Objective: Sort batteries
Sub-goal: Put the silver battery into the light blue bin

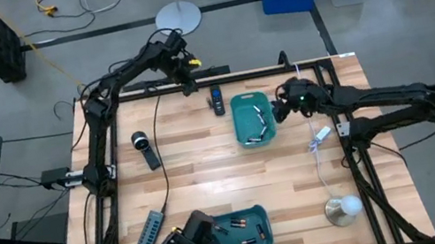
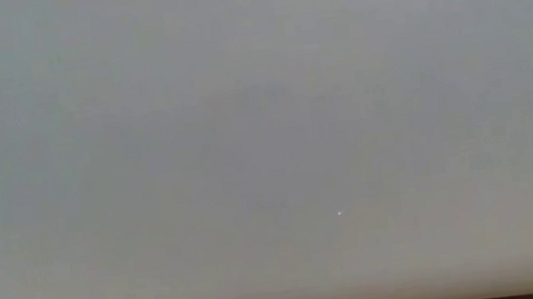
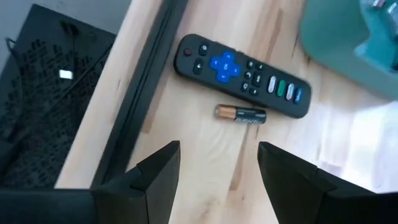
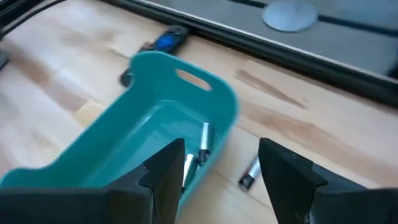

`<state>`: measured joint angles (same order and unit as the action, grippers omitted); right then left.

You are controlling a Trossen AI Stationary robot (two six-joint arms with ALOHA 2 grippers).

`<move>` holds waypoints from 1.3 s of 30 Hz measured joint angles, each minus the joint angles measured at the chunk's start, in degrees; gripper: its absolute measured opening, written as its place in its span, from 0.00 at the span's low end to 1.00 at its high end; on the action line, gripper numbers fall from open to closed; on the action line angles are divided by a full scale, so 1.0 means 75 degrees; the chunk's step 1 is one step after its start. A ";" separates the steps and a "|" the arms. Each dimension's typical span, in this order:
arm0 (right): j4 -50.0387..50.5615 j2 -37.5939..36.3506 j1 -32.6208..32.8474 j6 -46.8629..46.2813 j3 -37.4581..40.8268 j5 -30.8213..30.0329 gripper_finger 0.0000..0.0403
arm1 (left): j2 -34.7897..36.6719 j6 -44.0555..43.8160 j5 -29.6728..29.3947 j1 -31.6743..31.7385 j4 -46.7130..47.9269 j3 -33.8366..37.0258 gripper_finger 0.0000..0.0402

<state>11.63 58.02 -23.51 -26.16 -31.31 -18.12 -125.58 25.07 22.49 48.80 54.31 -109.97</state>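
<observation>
Low view blank grey, nothing legible. Left gripper parted, empty, just short of gold-and-black battery lying beside black remote. Right gripper spread, empty, above teal plastic bin rim; silvery batteries inside half hidden

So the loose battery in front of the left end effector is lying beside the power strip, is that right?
Not quite: the left wrist view shows the battery beside the remote, not the power strip, ahead of the open left end effector.
</observation>
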 joint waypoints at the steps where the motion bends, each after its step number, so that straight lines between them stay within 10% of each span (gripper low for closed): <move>1: 0.0124 0.0001 -0.0011 -0.0226 0.0000 -0.0152 0.54 | 0.0000 -0.0087 0.0183 0.0089 -0.0004 0.0000 0.52; 39: -0.0865 0.3140 -0.1388 -0.1941 0.0000 0.0433 0.52 | 0.0003 0.0022 0.0585 0.0259 -0.0992 0.0353 0.52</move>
<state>5.15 81.57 -33.92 -40.72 -31.31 -14.87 -125.56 25.24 26.87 50.74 46.87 -107.33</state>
